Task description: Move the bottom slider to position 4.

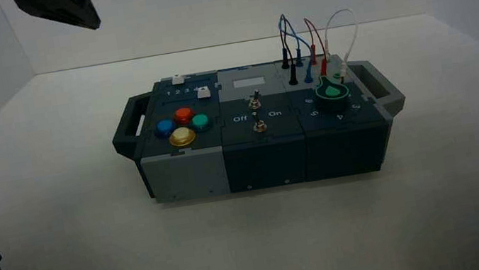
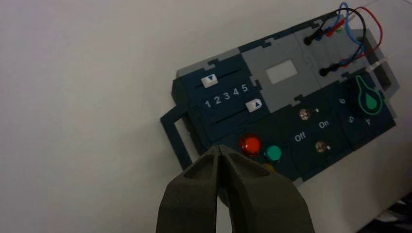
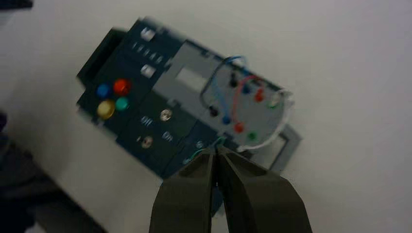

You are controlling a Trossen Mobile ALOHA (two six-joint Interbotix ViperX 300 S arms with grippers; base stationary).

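The left tool [image 2: 219, 147], fingers closed on nothing, hangs above the button box's left side, nearer than the right tool [image 3: 215, 149], as the bottom slider [image 2: 253, 105] sits at 5, beyond its tips.

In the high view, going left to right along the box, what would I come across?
Left handle → blue button → red button → green button → lower toggle switch → green dial → right handle.
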